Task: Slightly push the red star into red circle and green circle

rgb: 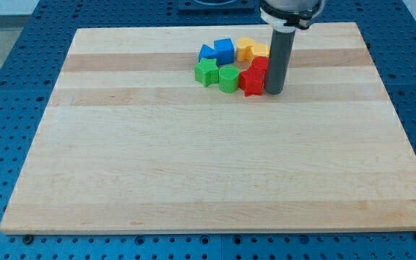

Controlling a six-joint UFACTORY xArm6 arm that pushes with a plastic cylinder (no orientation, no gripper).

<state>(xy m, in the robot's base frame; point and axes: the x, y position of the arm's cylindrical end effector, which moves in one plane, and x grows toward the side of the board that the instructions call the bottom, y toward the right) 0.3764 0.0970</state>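
My tip [274,92] stood touching the red star [252,81] on its right side, near the table's [193,180] top edge. The star lay against the green circle [228,78], the red circle [260,65] just behind. I had no jaws. Too hard a shove risked scattering the tight cluster. No containers showed.

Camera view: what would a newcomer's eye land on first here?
The dark rod near the view's top, my tip right of the red star. Then the tight cluster left of it: green circle, green star, blue blocks and yellow blocks behind.
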